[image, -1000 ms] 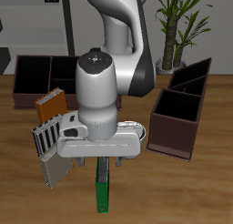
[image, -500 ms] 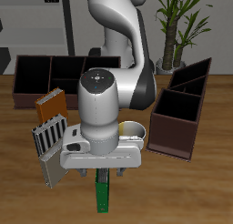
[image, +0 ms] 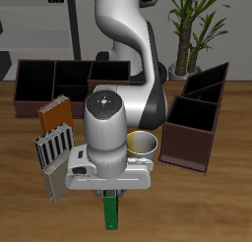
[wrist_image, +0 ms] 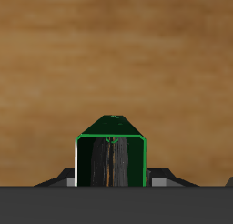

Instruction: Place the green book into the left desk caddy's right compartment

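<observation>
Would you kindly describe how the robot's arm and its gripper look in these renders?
The arm is glossy white-grey with rounded, bulbous links and dark charcoal bands at the joints. The wrist link carries a round cap with a small light mark at its centre. The gripper has a flat, pale grey rectangular body. No cables or lettering show.

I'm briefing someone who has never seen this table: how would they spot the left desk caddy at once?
Start at the potted plant behind the table. In front of it stands the right desk caddy, a dark reddish-brown open-top box beside the yellow mug. Two dividers split it into three bins; the left desk caddy is the one along the table's back, which lies behind the orange book.
</observation>
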